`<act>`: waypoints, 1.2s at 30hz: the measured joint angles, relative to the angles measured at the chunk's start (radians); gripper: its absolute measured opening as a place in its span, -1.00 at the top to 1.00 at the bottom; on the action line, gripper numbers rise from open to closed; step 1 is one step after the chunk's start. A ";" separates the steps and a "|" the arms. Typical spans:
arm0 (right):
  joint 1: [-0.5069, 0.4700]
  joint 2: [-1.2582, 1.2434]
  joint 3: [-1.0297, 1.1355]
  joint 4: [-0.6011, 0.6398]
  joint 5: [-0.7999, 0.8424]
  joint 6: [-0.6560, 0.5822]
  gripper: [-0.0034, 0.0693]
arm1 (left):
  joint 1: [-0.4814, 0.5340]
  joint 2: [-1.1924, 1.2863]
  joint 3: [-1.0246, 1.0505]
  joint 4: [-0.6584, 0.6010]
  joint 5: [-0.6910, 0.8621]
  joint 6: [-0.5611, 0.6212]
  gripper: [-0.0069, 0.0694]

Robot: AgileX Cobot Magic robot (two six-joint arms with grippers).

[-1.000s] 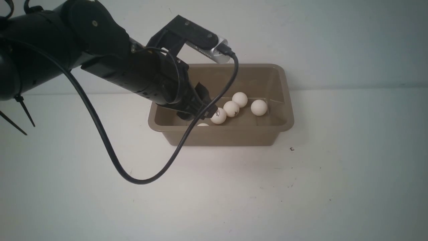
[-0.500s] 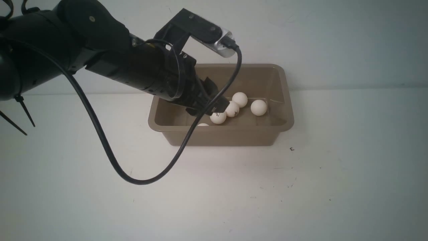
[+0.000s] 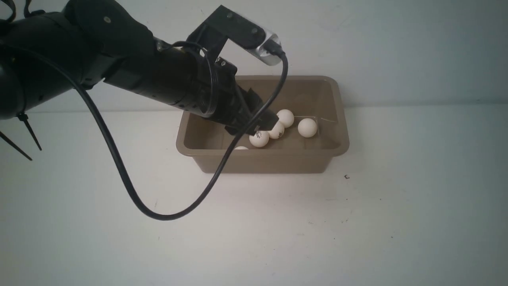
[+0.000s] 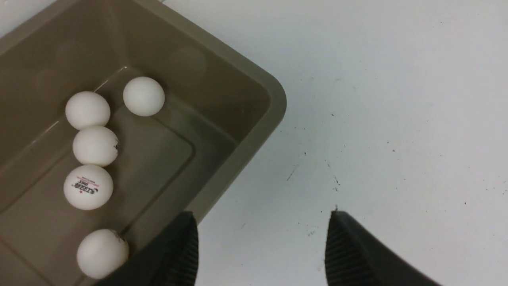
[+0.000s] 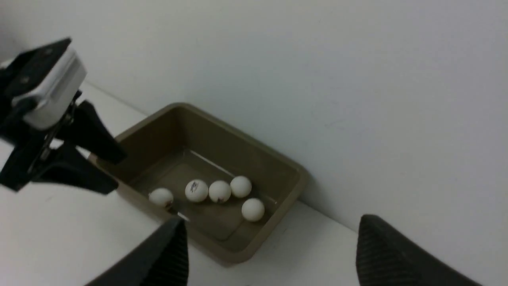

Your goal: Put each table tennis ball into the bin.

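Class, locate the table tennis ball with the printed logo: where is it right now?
The logo ball lies on the floor of the bin, near its middle in the front view, beside another ball on its right.

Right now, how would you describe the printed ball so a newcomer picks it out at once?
Start at the taupe bin against the back wall. Inside, three table tennis balls sit in a close diagonal row, and the logo ball is at the row's near-left end in the front view. It alone shows a full printed logo on top; the others look plain or barely marked.
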 joint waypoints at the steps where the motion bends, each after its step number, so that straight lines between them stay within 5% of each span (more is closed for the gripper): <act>1: 0.008 -0.029 0.047 -0.012 -0.013 0.000 -0.51 | 0.000 0.000 0.000 0.000 0.006 0.001 -0.22; 16: 0.014 -0.559 0.738 -0.155 -0.397 0.034 -0.51 | 0.000 0.000 0.000 -0.038 0.050 0.011 -0.22; 31: 0.014 -0.677 0.908 -0.172 -0.416 0.057 -0.32 | 0.000 0.000 0.000 -0.053 0.069 0.013 -0.22; 36: 0.014 -0.678 1.004 -0.118 -0.582 0.098 -0.22 | 0.000 0.000 0.000 -0.080 0.069 0.031 -0.22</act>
